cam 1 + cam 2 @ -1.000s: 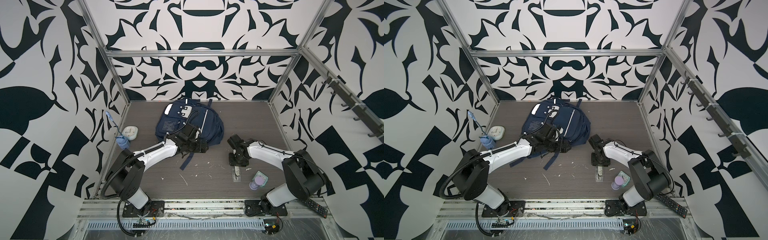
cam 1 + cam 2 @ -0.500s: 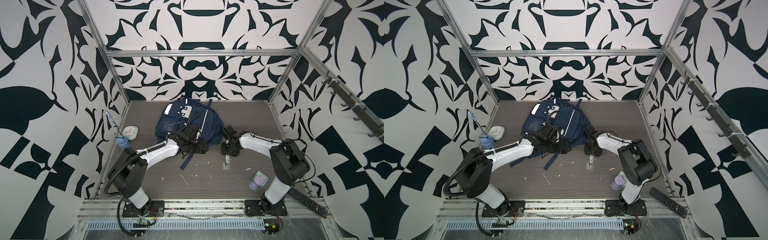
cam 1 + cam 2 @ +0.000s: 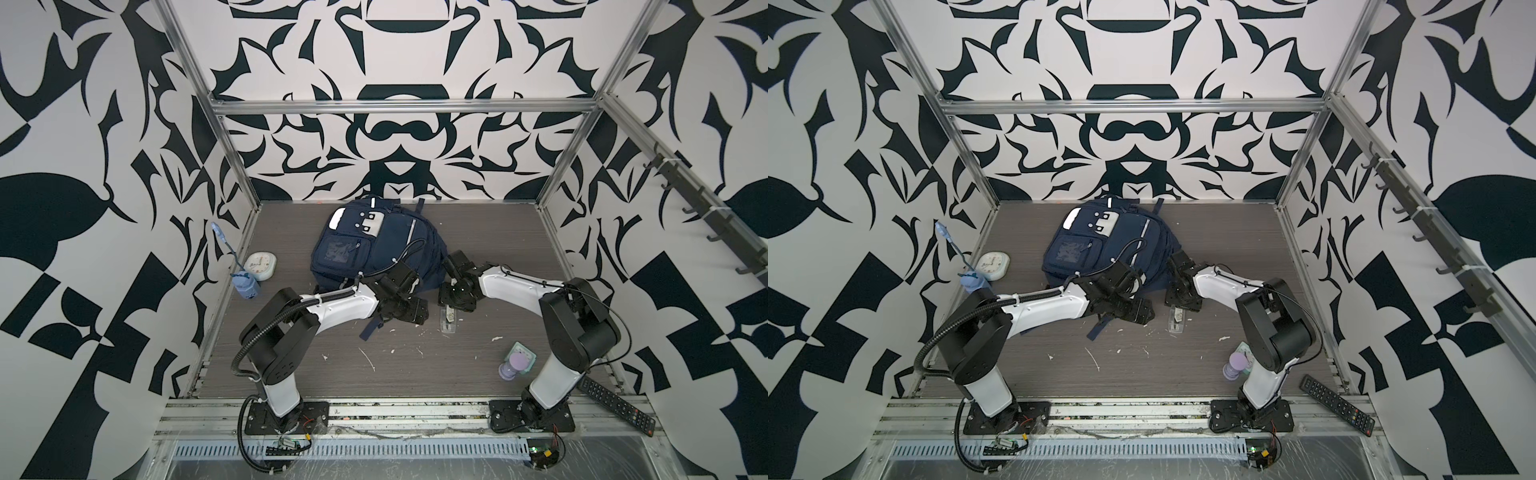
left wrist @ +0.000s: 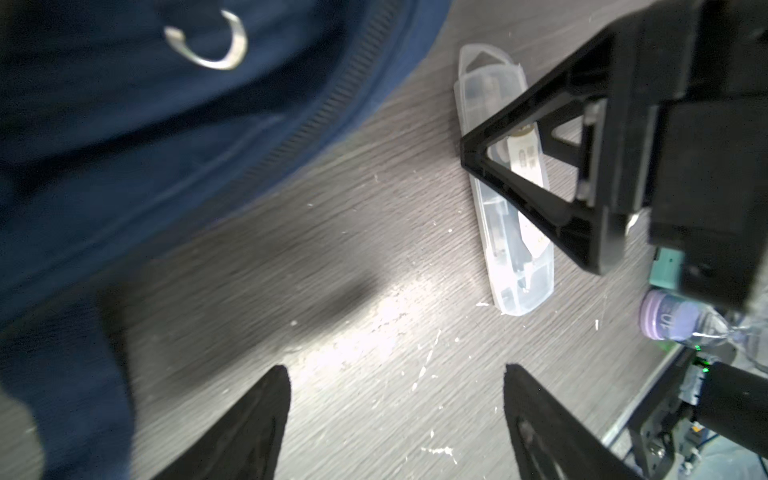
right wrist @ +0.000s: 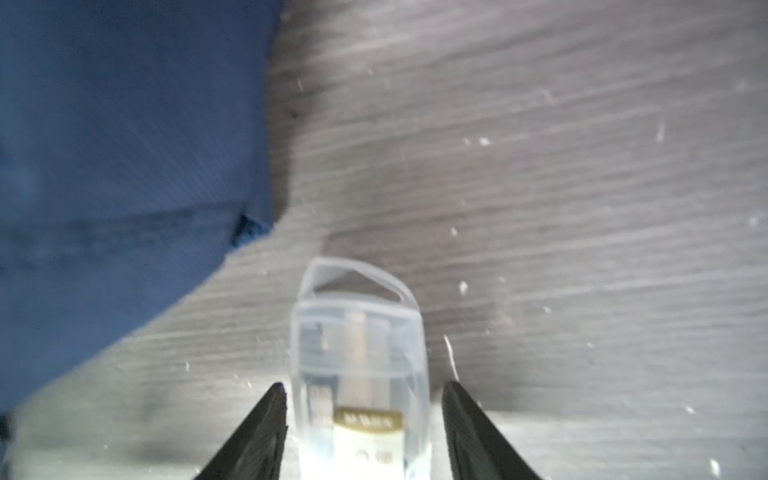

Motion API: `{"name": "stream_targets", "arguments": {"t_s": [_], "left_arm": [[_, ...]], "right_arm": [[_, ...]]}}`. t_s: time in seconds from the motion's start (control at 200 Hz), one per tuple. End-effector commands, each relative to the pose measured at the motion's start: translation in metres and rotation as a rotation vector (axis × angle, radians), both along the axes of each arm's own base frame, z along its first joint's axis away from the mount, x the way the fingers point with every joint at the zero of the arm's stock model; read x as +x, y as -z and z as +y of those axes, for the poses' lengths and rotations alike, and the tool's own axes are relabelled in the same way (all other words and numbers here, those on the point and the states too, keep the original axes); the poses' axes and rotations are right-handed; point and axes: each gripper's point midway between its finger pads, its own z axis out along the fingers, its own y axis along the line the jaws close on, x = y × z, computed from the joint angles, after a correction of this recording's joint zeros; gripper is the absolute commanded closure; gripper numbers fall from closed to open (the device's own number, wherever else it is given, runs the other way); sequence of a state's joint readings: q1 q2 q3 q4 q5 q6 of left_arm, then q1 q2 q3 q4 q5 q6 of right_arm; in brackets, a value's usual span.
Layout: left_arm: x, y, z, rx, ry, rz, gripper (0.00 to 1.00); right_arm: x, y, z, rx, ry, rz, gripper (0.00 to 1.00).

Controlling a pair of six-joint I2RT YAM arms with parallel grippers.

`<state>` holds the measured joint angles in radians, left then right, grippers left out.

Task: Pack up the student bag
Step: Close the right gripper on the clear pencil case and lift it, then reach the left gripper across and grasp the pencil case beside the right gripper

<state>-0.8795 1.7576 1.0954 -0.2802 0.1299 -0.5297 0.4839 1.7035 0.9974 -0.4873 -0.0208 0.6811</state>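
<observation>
Bimanual cell, from above and from both wrists. The student bag [image 3: 374,249] [image 3: 1100,249], navy w/ white reflective strips and a pale dotted patch, lies flat on the grey wood-grain table [image 3: 498,232] toward the back wall, slightly L of centre. A dark strap [image 3: 372,330] trails off its near edge toward the front.

L arm reaches over the bag's near edge. The left gripper [image 3: 413,315] [image 4: 397,372] sits low over bare table just beside the fabric, jaws spread wide, nothing btw. them. L wrist view: a zip line and a metal ring pull [image 4: 208,45] show on the bag.

R arm reaches in to the bag's near-R corner. The right gripper [image 3: 453,305] [image 5: 365,388] points down over a clear plastic case [image 3: 448,324] [image 3: 1177,322] [image 4: 505,266] [image 5: 357,345] that lies flat on the table near the bag, apart from it in the R wrist view. Jaws straddle the case, one per side, w/ a thin gap visible on each side: parted, no grip on it. Inside the case a gold-and-white label [image 5: 368,424] shows; rest too blurred to tell.

Other items: a white clock [image 3: 261,266] and a blue holder [image 3: 246,287] by the L wall; a purple-capped bottle [image 3: 512,368] next to a teal box [image 3: 523,355] near the R arm's base; a black remote [image 3: 615,409] at the front R corner. White flecks [image 3: 368,361] lie scattered over the front half of the table.
</observation>
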Motion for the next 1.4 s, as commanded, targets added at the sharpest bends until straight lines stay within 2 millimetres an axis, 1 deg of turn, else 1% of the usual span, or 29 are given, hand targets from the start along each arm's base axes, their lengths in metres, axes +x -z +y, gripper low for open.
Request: {"name": "stream_targets", "arguments": {"t_s": [0.0,0.04,0.09,0.23,0.285,0.38,0.46,0.54,0.575,0.71,0.795,0.925,1.035,1.16,1.285,1.395], "left_arm": [[0.003,-0.007,-0.009,0.017,0.018,-0.027,0.17],[0.003,-0.007,-0.013,0.022,0.025,-0.031,0.17],[0.001,-0.007,-0.019,0.029,0.037,-0.033,0.17],[0.0,-0.005,-0.034,0.056,0.058,-0.055,0.17],[-0.001,-0.002,-0.041,0.074,0.067,-0.055,0.18],[-0.004,0.004,-0.055,0.11,0.091,-0.051,0.19],[-0.007,0.007,-0.066,0.125,0.11,-0.06,0.21],[-0.006,0.008,-0.075,0.139,0.115,-0.065,0.22],[-0.004,0.009,-0.076,0.158,0.108,-0.068,0.22],[0.009,0.015,-0.078,0.23,0.086,-0.078,0.22],[0.012,0.02,-0.082,0.25,0.09,-0.075,0.22],[0.023,0.021,-0.091,0.268,0.09,-0.094,0.22],[0.035,0.026,-0.091,0.296,0.067,-0.095,0.22],[0.047,0.027,-0.093,0.294,0.04,-0.09,0.23],[0.054,0.03,-0.094,0.287,0.017,-0.076,0.26],[0.056,0.035,-0.095,0.303,0.014,-0.064,0.28]], "right_arm": [[0.0,-0.022,-0.005,0.024,0.011,-0.041,0.37],[0.001,-0.03,-0.011,0.023,0.021,-0.062,0.37],[0.002,-0.037,-0.022,0.023,0.044,-0.082,0.37],[0.003,-0.053,-0.065,0.019,0.118,-0.113,0.37],[0.002,-0.058,-0.078,0.022,0.14,-0.127,0.37],[0.001,-0.067,-0.099,0.031,0.182,-0.164,0.38],[0.0,-0.071,-0.111,0.048,0.207,-0.188,0.39],[-0.001,-0.075,-0.112,0.08,0.203,-0.207,0.41],[-0.002,-0.076,-0.111,0.084,0.191,-0.21,0.42],[-0.008,-0.073,-0.106,0.11,0.168,-0.209,0.43],[-0.012,-0.071,-0.104,0.121,0.16,-0.206,0.44],[-0.017,-0.068,-0.105,0.118,0.153,-0.208,0.44],[-0.02,-0.07,-0.105,0.122,0.153,-0.211,0.44],[-0.023,-0.071,-0.104,0.131,0.152,-0.219,0.46],[-0.027,-0.07,-0.104,0.132,0.148,-0.219,0.47],[-0.03,-0.068,-0.104,0.133,0.145,-0.22,0.48]]}}
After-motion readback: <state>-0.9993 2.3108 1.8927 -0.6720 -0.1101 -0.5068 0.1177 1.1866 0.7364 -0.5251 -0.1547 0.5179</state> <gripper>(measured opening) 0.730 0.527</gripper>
